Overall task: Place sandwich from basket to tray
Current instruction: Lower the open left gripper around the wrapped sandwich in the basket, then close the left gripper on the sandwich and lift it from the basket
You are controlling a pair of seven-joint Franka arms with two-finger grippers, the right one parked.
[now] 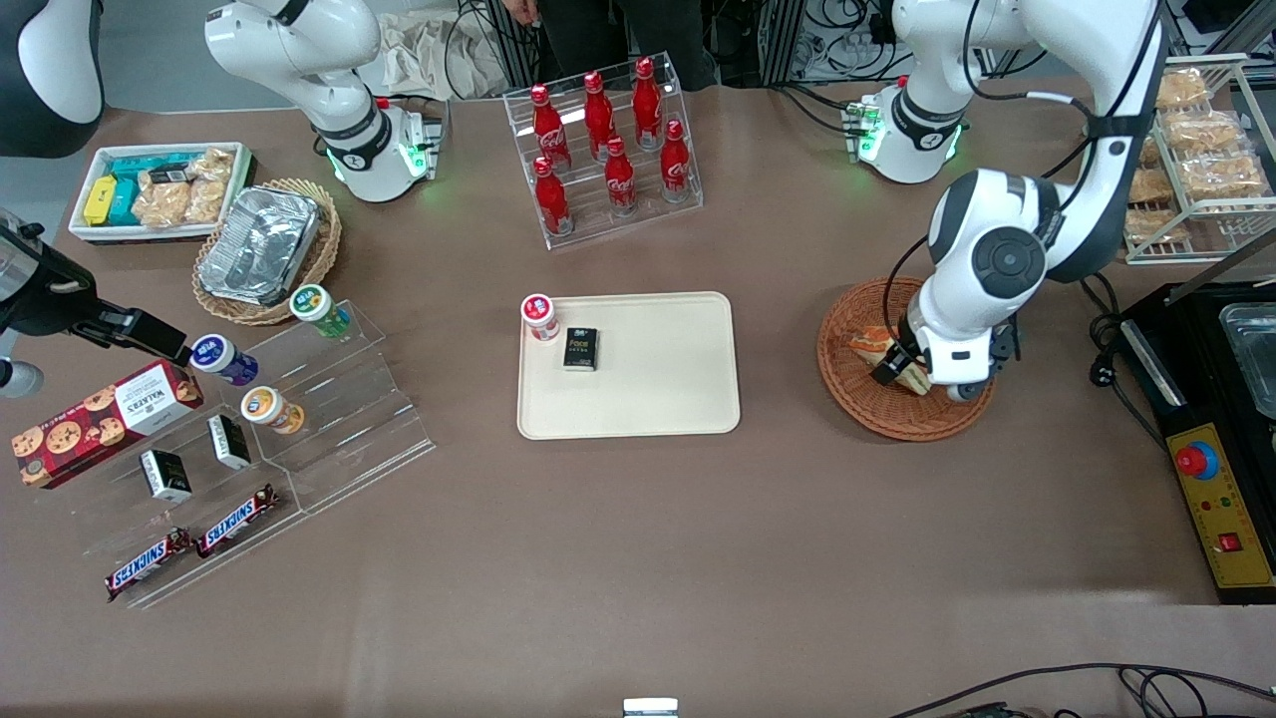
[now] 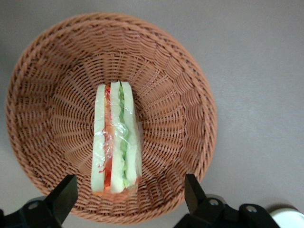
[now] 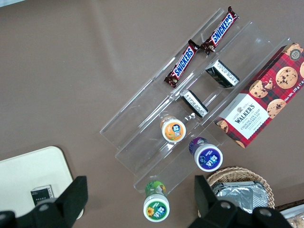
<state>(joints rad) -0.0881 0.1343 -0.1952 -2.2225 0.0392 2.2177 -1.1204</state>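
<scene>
The left arm's gripper (image 2: 128,199) hangs directly above the round reddish-brown wicker basket (image 1: 847,384), its two fingers (image 2: 61,197) spread wide apart and holding nothing. One finger stands on each side of the sandwich (image 2: 115,137), clear of the bread. The sandwich lies in the bottom of the basket (image 2: 180,95), wrapped in clear film and resting on one narrow edge, so its white bread slices and the red, orange and green filling face up toward the wrist camera. Its long axis runs across the line between the two fingers, with one end near the middle of the basket and the other close to the basket wall beneath the gripper. In the front view, an orange and white end and a white and green end of the sandwich (image 1: 872,344) show past the arm. The cream-beige tray (image 1: 658,399) sits well apart, toward the parked arm's end, carrying a small dark box (image 1: 580,349) and a red-capped jar (image 1: 539,316).
</scene>
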